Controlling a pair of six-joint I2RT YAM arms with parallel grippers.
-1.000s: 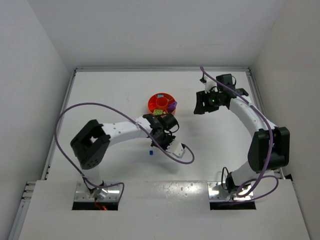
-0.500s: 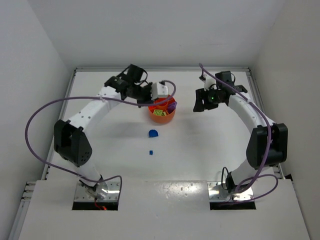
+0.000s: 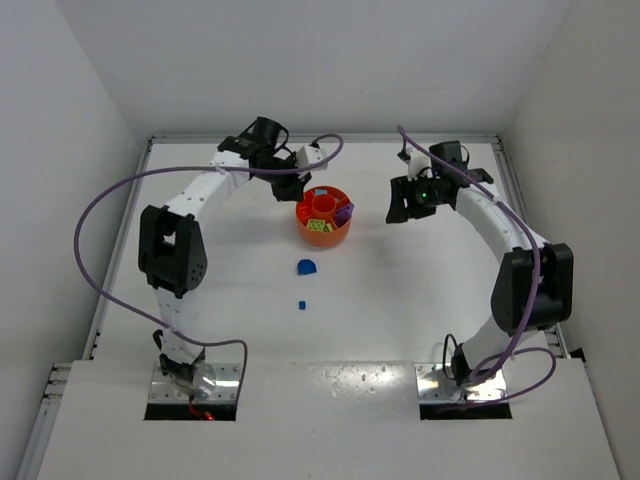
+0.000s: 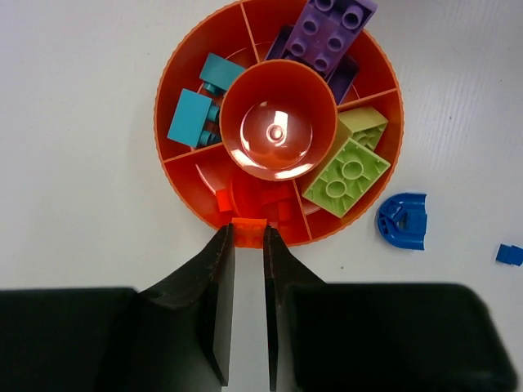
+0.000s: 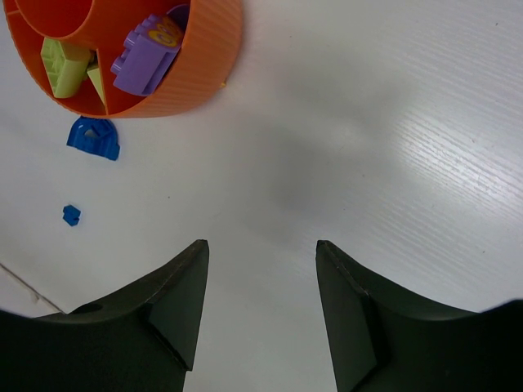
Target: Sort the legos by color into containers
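Note:
My left gripper (image 4: 248, 233) is shut on a small orange lego (image 4: 248, 231), held at the left rim of the round orange tray (image 4: 161, 135). The tray's wedges hold purple bricks (image 4: 331, 33), teal bricks (image 4: 196, 114), yellow-green bricks (image 4: 347, 171) and orange pieces (image 4: 253, 196); the central cup is bare. In the top view the left gripper (image 3: 292, 186) sits at the tray's (image 3: 322, 240) far-left side. A blue arch lego (image 3: 306, 266) and a tiny blue lego (image 3: 300, 303) lie on the table. My right gripper (image 5: 261, 245) hangs open, right of the tray.
The blue arch (image 4: 403, 220) lies just outside the tray's rim, the tiny blue piece (image 4: 508, 255) farther off. Both also show in the right wrist view, arch (image 5: 94, 137) and tiny piece (image 5: 71, 215). The table's raised edges run along the back and sides.
The left arm has swung from the table's middle, near the blue arch, to the far-left side of the tray. The right arm has stayed put.

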